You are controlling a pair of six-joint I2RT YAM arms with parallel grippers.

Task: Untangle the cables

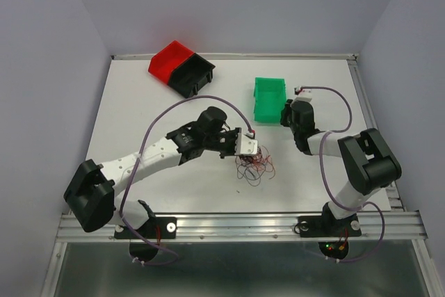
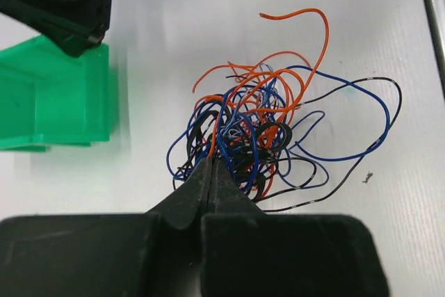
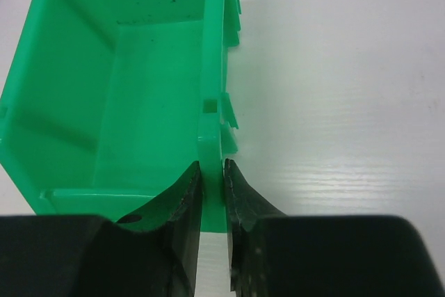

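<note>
The cables (image 1: 254, 163) hang as one tangled clump of thin orange, blue, black and red strands over the white table, just right of centre. In the left wrist view the cables (image 2: 278, 130) loop out ahead of my left gripper (image 2: 211, 161), whose jaws are pressed together at the near edge of the clump with an orange strand running out from between the tips. From above, the left gripper (image 1: 252, 149) sits over the clump's top edge. My right gripper (image 3: 212, 172) is shut on the right side wall of a green bin (image 3: 118, 102), one finger inside and one outside.
The green bin (image 1: 268, 95) stands behind the clump, with the right gripper (image 1: 286, 113) at its right wall. A red bin (image 1: 167, 60) and a black bin (image 1: 197, 76) sit together at the back left. The green bin (image 2: 55, 95) also shows in the left wrist view.
</note>
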